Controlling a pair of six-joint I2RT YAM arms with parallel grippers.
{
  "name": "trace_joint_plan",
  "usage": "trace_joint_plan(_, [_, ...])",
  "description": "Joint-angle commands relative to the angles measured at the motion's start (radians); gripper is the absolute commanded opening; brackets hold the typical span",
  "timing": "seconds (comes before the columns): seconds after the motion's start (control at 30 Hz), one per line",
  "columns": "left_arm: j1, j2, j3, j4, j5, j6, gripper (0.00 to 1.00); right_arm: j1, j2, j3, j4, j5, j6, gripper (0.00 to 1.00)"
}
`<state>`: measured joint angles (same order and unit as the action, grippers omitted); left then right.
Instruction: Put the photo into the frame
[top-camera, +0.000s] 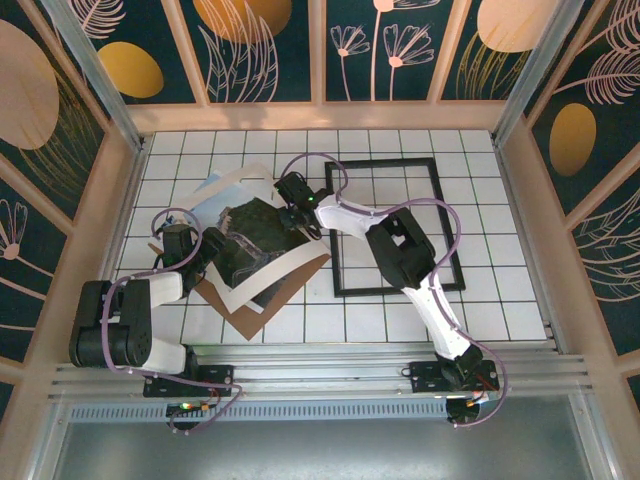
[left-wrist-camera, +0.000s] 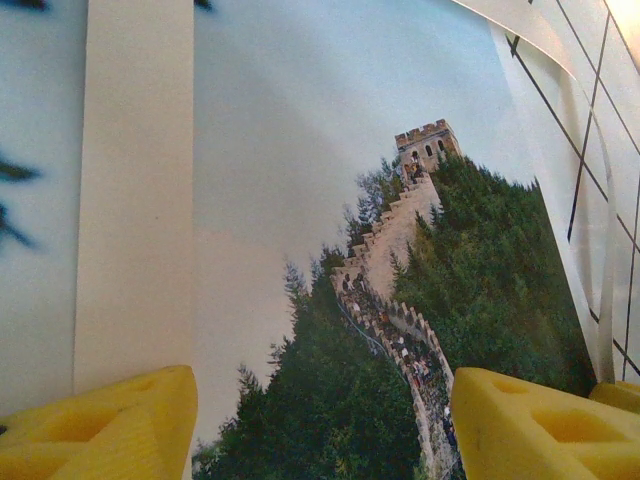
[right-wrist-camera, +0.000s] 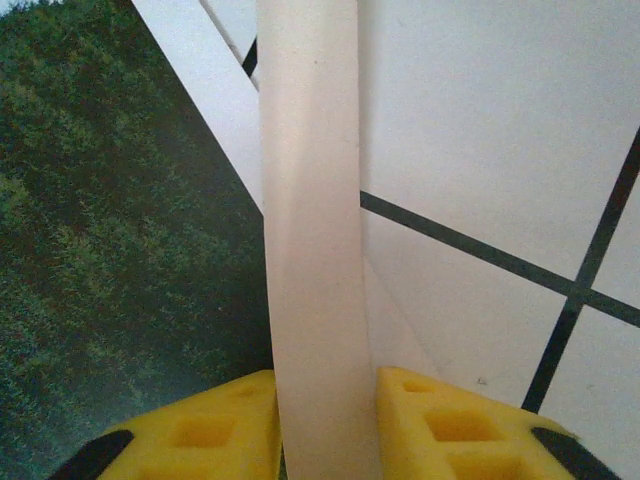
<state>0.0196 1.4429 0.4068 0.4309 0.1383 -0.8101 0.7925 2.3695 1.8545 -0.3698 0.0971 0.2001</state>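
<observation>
Right wrist view shows the right hand (right-wrist-camera: 322, 405) clamped on a strip of the white cut-out mat border (right-wrist-camera: 310, 240), the landscape paper photo (right-wrist-camera: 110, 200) just left of it, whereas the top view adds the black-rimmed rectangular frame (top-camera: 390, 161) lying apart on the white tiled worktop (top-camera: 500, 250), and the left hand (left-wrist-camera: 322, 425) hangs, fingers apart, over the photo.

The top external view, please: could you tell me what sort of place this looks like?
Most likely a purpose-built robot work cell: a white tabletop with a black grid, walled in by dark teal panels printed with leaves and flowers, and a silver metal rail along its near edge carrying both arm bases.
</observation>
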Motion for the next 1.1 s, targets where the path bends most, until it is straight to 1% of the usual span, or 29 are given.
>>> trace_joint_plan(0.0, [-0.004, 0.007, 0.0, 0.012, -0.005, -0.003, 0.69, 0.024, 0.042, 0.047, -0.074, 0.064, -0.03, 0.27])
trace_joint_plan(0.23, [-0.004, 0.008, -0.001, 0.011, -0.005, -0.001, 0.69, 0.033, 0.048, 0.074, -0.111, 0.129, -0.05, 0.22])
trace_joint_plan(0.4, [-0.004, 0.008, 0.001, 0.003, -0.006, 0.004, 0.7, 0.036, 0.05, 0.095, -0.125, 0.17, -0.065, 0.16])
trace_joint_plan(0.57, [-0.005, -0.017, 0.002, -0.021, -0.034, 0.01, 0.74, 0.037, 0.05, 0.131, -0.144, 0.197, -0.077, 0.1])
trace_joint_plan(0.67, [-0.004, -0.051, 0.012, -0.061, -0.069, 0.023, 0.8, 0.036, 0.05, 0.154, -0.149, 0.209, -0.079, 0.06])
trace_joint_plan(0.8, [-0.004, -0.125, 0.011, -0.114, -0.147, 0.039, 0.87, 0.037, 0.048, 0.188, -0.176, 0.23, -0.079, 0.0])
trace_joint_plan(0.87, [-0.004, -0.166, 0.013, -0.141, -0.177, 0.046, 0.88, 0.037, 0.044, 0.2, -0.187, 0.248, -0.078, 0.0])
trace_joint_plan(0.97, [-0.004, -0.225, 0.021, -0.174, -0.178, 0.048, 0.9, 0.04, 0.041, 0.222, -0.218, 0.281, -0.083, 0.0])
trace_joint_plan(1.07, [-0.004, -0.292, 0.027, -0.199, -0.138, 0.036, 0.9, 0.041, 0.035, 0.241, -0.252, 0.329, -0.092, 0.0])
